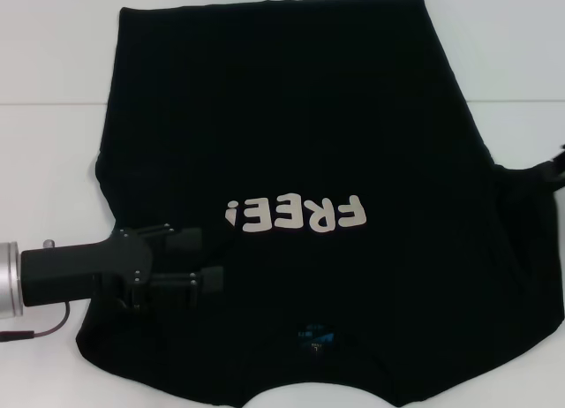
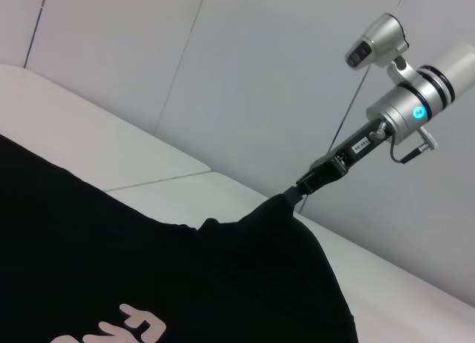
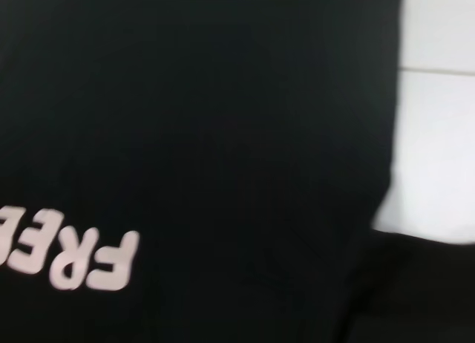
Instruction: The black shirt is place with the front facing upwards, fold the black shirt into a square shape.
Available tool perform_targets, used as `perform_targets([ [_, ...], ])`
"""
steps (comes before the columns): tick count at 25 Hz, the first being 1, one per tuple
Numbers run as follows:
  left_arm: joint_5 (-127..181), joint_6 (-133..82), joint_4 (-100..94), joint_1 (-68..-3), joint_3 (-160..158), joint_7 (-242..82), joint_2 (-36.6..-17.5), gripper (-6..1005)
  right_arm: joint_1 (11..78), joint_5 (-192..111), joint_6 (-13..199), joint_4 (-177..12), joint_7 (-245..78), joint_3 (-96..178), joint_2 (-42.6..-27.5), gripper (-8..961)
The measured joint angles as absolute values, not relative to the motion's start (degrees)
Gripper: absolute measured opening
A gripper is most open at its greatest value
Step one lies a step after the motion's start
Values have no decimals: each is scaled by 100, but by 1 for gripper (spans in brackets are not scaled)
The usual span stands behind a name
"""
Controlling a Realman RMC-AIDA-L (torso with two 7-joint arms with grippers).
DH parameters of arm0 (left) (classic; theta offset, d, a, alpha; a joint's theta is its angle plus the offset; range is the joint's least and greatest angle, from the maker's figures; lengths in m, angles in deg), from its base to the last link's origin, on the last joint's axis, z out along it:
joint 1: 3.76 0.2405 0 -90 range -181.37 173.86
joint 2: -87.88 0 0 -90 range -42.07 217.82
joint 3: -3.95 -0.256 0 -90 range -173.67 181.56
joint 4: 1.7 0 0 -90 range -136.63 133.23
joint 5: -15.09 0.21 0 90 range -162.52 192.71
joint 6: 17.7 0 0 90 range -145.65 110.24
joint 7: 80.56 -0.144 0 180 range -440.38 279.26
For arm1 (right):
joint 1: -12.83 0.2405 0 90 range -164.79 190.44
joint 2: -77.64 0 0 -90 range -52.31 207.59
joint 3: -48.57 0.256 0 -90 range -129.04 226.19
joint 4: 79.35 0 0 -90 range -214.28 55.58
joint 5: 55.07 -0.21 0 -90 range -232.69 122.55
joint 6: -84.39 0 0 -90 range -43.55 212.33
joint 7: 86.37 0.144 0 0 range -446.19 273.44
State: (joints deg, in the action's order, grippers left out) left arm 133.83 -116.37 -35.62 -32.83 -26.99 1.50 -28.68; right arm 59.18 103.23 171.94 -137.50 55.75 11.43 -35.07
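Black shirt (image 1: 291, 143) covers our white surface (image 1: 53, 64), collar cut off. Left gripper (image 1: 205, 260) jaws apart over sleeve w/ nothing between; right gripper (image 2: 300, 188) clamped on other sleeve, tips hidden.

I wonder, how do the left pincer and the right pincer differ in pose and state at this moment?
The left pincer hangs over the black shirt, well inside its outline; the right pincer is at the shirt's right edge. The left stands open, holding nothing; the right is shut on cloth raised into a peak. Both are black.
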Motion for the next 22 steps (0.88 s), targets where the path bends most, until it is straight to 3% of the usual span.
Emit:
perform_targets([
  [13, 13383, -11634, -3562, -3263, -2699, 153, -2882, 872, 6506, 10304, 16917, -13460, 5426, -275, -3953, 17],
  [22, 13383, -11623, -3562, -3249, -2699, 153, -2884, 872, 6525, 10303, 16870, -13469, 5188, -692, -4157, 19],
])
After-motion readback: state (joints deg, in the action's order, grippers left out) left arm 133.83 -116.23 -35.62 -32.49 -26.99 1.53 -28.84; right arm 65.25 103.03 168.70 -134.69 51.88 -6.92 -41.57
